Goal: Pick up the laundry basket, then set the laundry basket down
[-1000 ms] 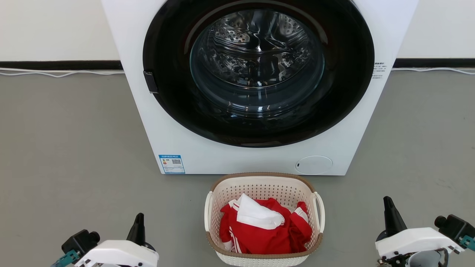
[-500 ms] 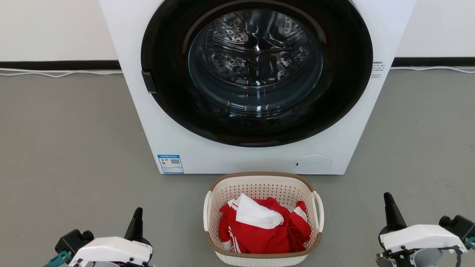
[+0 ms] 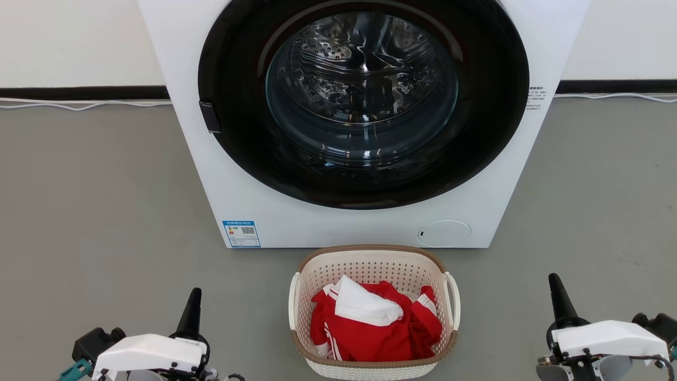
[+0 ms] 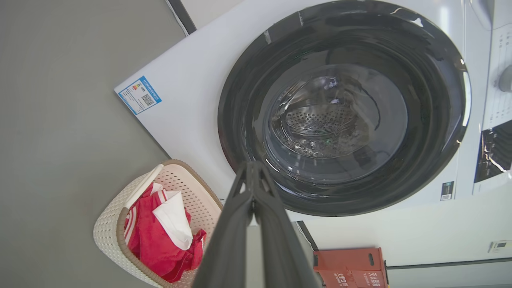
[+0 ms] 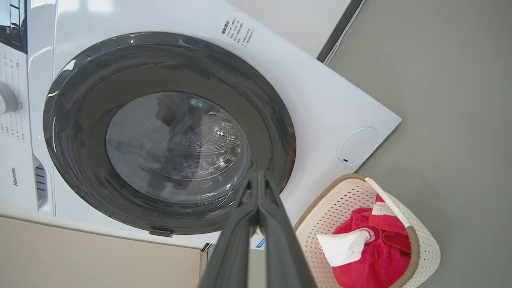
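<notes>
The laundry basket [image 3: 370, 264] is small and cream-white with a brown rim and white loop handles. It stands on the grey floor just before the washing machine, holding red and white clothes [image 3: 378, 323]. In the wrist views the laundry basket [image 4: 108, 224] [image 5: 424, 240] appears low in the picture. My left gripper [image 3: 193, 296] is at the lower left, well left of the basket, fingers shut together and holding nothing. My right gripper [image 3: 555, 283] is at the lower right, well right of the basket, also shut and holding nothing. Each wrist view shows its own gripper [image 4: 252, 170] [image 5: 258, 178] closed to a point.
A white front-loading washing machine [image 3: 238, 174] with a dark round door [image 3: 365, 100] stands behind the basket. Grey floor [image 3: 106, 211] spreads on both sides. A white cable [image 3: 79, 106] runs along the wall. A red crate [image 4: 352, 268] shows in the left wrist view.
The head camera has drifted a little, so the scene slid slightly left. Both grippers have risen slightly higher in the picture; the left moved a little left. The basket has not moved.
</notes>
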### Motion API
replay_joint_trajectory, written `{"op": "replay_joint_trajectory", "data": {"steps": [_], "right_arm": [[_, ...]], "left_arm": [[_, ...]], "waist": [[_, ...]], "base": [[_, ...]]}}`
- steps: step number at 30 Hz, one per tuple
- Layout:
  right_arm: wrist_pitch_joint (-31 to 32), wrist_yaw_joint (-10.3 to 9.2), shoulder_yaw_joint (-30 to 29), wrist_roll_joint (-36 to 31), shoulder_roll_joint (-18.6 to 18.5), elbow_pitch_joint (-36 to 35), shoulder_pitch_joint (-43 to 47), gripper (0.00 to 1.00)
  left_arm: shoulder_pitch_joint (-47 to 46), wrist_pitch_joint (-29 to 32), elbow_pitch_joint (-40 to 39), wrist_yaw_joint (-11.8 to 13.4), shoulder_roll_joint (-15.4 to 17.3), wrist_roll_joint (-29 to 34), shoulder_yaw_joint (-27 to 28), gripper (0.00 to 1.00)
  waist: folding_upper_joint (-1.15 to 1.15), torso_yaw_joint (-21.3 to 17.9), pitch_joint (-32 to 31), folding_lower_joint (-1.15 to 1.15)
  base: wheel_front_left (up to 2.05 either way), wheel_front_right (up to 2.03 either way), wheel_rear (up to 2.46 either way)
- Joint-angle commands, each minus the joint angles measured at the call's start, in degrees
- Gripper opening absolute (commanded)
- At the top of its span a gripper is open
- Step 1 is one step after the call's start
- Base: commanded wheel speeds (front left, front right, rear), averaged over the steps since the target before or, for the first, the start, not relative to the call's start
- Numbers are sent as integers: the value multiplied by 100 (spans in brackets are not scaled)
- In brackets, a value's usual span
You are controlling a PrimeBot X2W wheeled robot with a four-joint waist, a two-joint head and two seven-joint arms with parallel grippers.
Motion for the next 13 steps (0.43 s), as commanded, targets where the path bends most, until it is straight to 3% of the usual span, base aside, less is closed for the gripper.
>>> {"op": "replay_joint_trajectory", "data": {"steps": [1,13], "right_arm": [[69,29,62,210,-31,-238,-120,0],[267,33,37,1040,-8,-452,-94,0]], "left_arm": [[-149,50,-212,-83,64,-184,143,0],[-141,253,-394,-186,76,-912,246,0]], "waist": [[0,-3,1,0],[0,-26,11,0]], "base": [[0,0,0],[0,0,0]]}}
